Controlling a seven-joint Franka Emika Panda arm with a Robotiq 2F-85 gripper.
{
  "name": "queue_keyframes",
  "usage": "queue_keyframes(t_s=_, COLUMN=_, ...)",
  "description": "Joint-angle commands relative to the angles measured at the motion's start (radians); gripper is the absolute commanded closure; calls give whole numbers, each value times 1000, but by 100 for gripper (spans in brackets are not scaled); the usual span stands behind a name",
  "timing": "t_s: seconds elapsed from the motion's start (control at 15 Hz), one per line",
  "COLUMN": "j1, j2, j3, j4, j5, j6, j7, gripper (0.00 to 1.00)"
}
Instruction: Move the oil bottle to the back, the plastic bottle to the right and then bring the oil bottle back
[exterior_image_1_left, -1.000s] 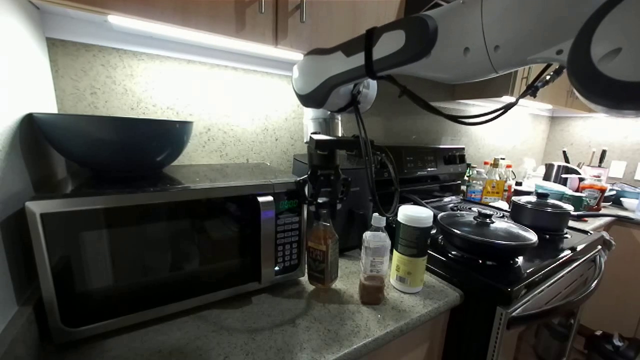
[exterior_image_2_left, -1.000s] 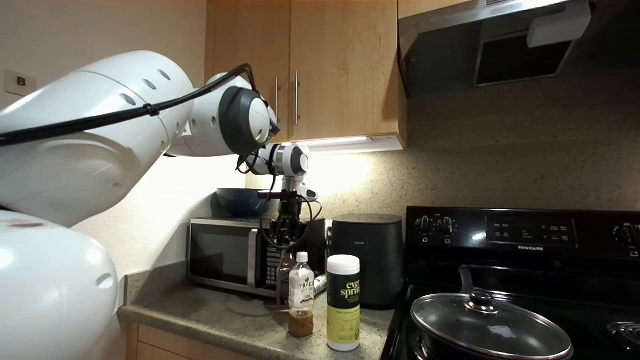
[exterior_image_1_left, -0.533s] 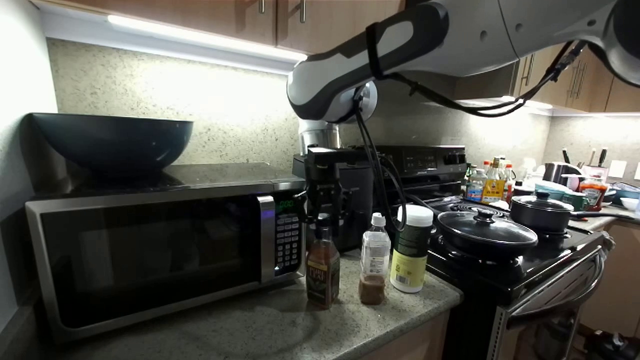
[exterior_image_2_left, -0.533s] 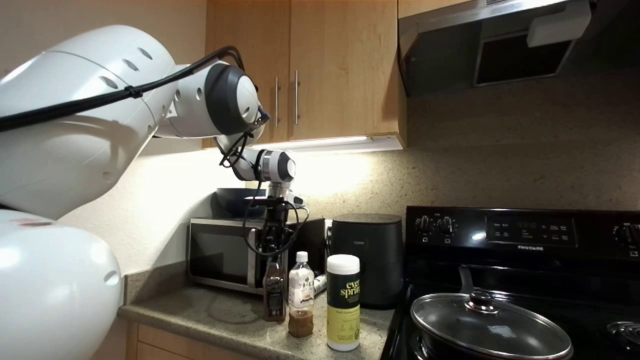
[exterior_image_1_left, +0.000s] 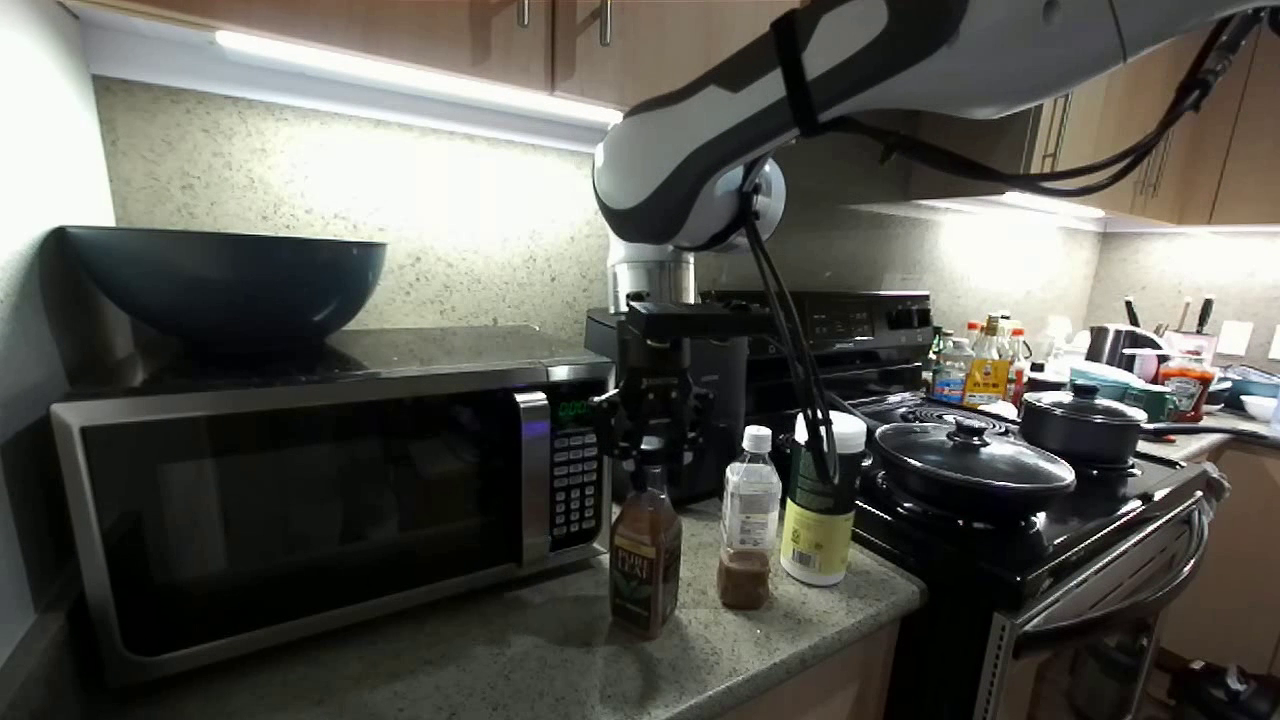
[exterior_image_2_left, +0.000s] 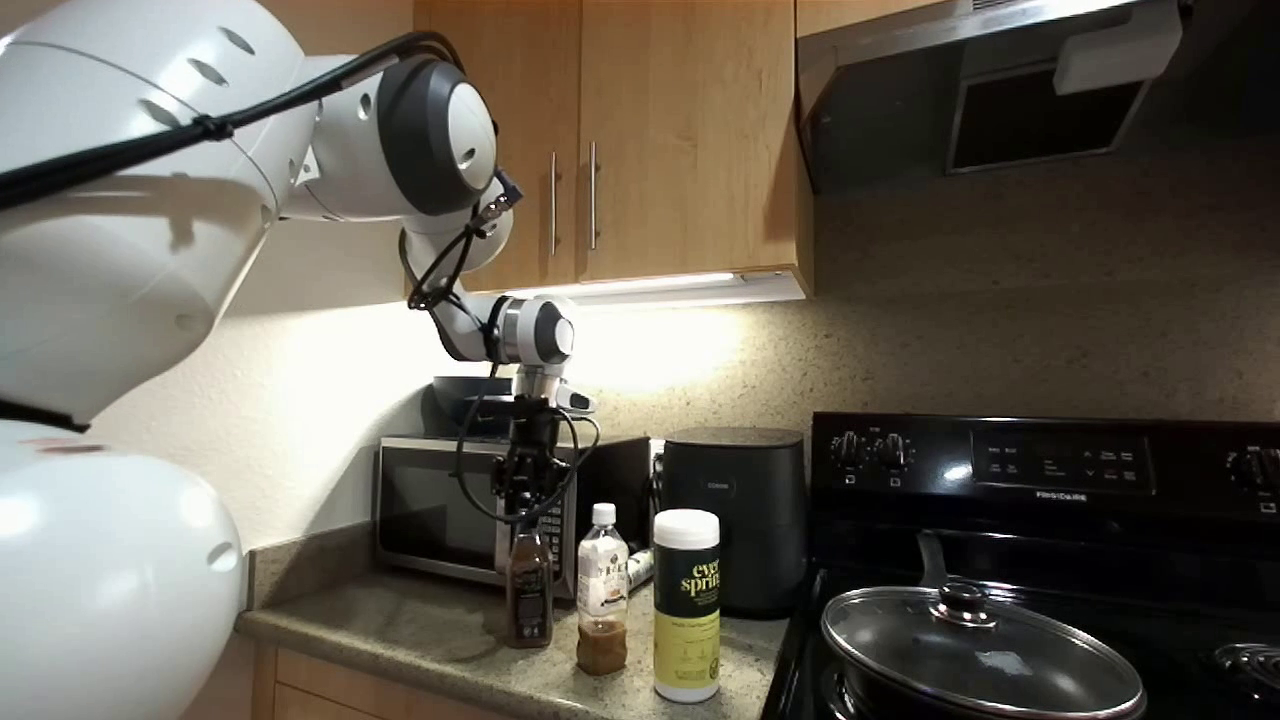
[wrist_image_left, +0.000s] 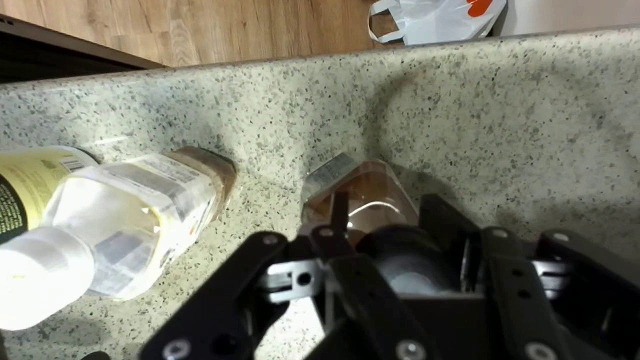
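The dark brown oil bottle (exterior_image_1_left: 645, 570) is upright at the counter, its cap and neck between the fingers of my gripper (exterior_image_1_left: 655, 455), which is shut on it. From above, in the wrist view, the dark cap sits between both fingers (wrist_image_left: 341, 212), with the bottle's amber shoulder (wrist_image_left: 372, 187) beyond. Whether its base touches the counter I cannot tell. The clear plastic bottle (exterior_image_2_left: 602, 585), white-capped with brown contents low down, stands apart to the right of the oil bottle in both exterior views. It lies left of my gripper in the wrist view (wrist_image_left: 135, 220).
A white-lidded jar with a yellow-green label (exterior_image_2_left: 687, 610) stands just right of the plastic bottle. Behind are the microwave (exterior_image_1_left: 330, 520) and a black air fryer (exterior_image_2_left: 735, 520). A lidded pan (exterior_image_1_left: 970, 475) is on the stove. The counter's front edge (wrist_image_left: 300, 62) runs close by.
My gripper has carried the oil bottle from behind the plastic bottle towards the counter's front, and leftward in an exterior view. The plastic bottle and jar have stayed put.
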Motion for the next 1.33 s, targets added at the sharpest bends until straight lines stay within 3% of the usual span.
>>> queue_keyframes(t_s=0.0, j1=-32, j2=-102, j3=29, j4=-132, j5=16, j6=74, j7=-20, gripper=84)
queue_keyframes(t_s=0.53, j1=-62, j2=-74, j3=51, j4=-106, j5=22, j6=55, j7=-105, gripper=84)
queue_keyframes(t_s=0.6, j1=-62, j2=-72, j3=49, j4=-103, j5=17, j6=54, j7=-101, gripper=34)
queue_keyframes(t_s=0.67, j1=-63, j2=-71, j3=49, j4=-102, j5=14, j6=56, j7=-105, gripper=33)
queue_keyframes(t_s=1.0, j1=-68, j2=-74, j3=43, j4=-99, j5=10, j6=64, j7=-92, gripper=1)
queue_keyframes(t_s=1.27, j1=-61, j2=-102, j3=41, j4=-113, j5=-2, j6=67, j7=-61, gripper=0)
